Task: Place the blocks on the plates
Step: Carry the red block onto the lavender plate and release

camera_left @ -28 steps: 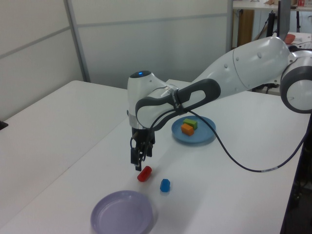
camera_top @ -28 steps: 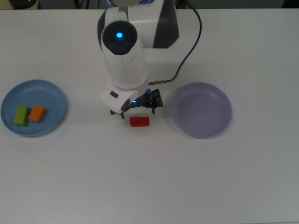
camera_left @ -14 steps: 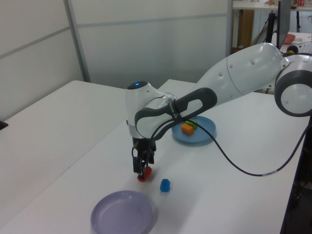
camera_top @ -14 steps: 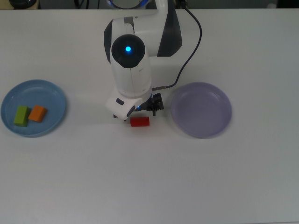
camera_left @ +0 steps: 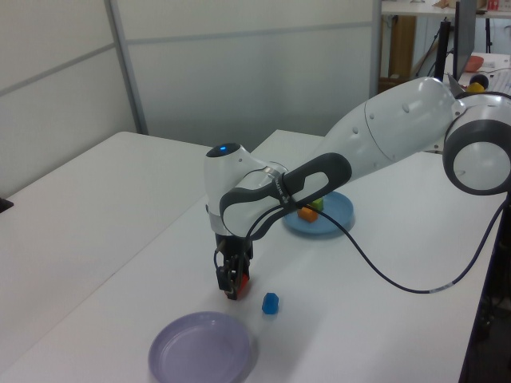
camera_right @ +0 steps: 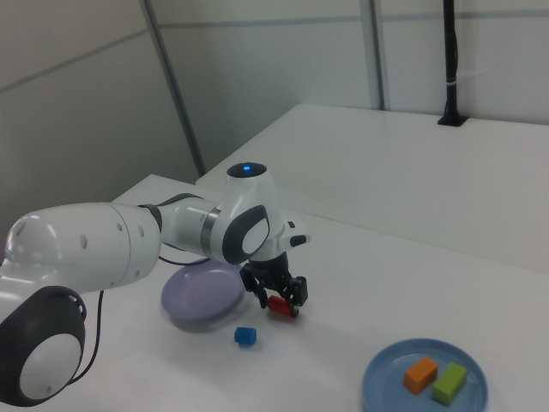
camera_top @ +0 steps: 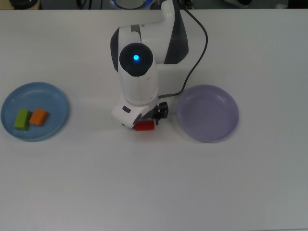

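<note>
A: Lying flat on the table (camera_top: 154,183), the red block (camera_top: 145,126) is a small glossy brick, its long axis running along the top view's left-right.

B: The gripper (camera_left: 232,286) is straddling it beside the lilac plate (camera_top: 207,113), jaws widely apart around it; grip unclear.

The arm's white shell (camera_left: 399,120) looks like glossy plastic; the bench (camera_top: 154,192) is matt white; both plates (camera_top: 207,113) look like smooth plastic.

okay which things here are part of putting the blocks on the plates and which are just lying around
Part of the job: red block, blue block, orange block, green block, light blue plate, lilac plate, gripper.

Just there: black cable, black post.
</note>
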You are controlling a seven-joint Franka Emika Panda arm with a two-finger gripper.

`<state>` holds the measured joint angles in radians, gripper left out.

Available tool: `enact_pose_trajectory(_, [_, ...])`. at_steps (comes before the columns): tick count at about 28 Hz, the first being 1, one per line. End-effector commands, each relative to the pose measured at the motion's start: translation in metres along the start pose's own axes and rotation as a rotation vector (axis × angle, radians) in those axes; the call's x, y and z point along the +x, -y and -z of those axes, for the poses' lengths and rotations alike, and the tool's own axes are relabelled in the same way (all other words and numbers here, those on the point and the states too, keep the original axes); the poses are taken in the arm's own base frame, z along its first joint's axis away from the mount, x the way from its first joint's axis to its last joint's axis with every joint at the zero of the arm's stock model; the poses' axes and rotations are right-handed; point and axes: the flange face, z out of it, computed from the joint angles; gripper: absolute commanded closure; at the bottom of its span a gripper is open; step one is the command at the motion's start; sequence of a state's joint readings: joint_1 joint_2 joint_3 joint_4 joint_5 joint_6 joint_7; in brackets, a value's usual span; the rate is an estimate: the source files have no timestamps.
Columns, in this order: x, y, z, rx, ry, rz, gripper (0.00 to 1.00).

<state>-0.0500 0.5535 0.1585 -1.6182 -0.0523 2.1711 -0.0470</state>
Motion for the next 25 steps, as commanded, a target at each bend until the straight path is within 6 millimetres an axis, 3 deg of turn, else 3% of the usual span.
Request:
enact_pose_trajectory(1, [0.000, 0.002, 0.004, -0.020, -0.022, -0.016, 0.65])
enact_pose_trajectory(3, [0.000, 0.001, 0.020, -0.020, -0.039, -0.023, 0.74])
enact_pose_trajectory(4, [0.000, 0.000, 0.039, -0.018, -0.066, -0.032, 0.75])
enact_pose_trajectory(7, [-0.001, 0.005, 0.056, -0.010, -0.089, -0.033, 0.75])
enact_pose_trajectory(9, [-0.001, 0.012, 0.065, 0.005, -0.091, -0.041, 0.75])
enact_pose_trajectory(10, [-0.001, 0.032, 0.067, 0.019, -0.089, -0.025, 0.75])
enact_pose_trajectory(15, [-0.001, 0.084, 0.065, 0.025, -0.085, -0.004, 0.74])
enact_pose_trajectory(16, [-0.002, 0.105, 0.063, 0.024, -0.082, 0.015, 0.74])
enact_pose_trajectory(25, [-0.008, 0.166, 0.046, 0.002, -0.071, 0.061, 0.74])
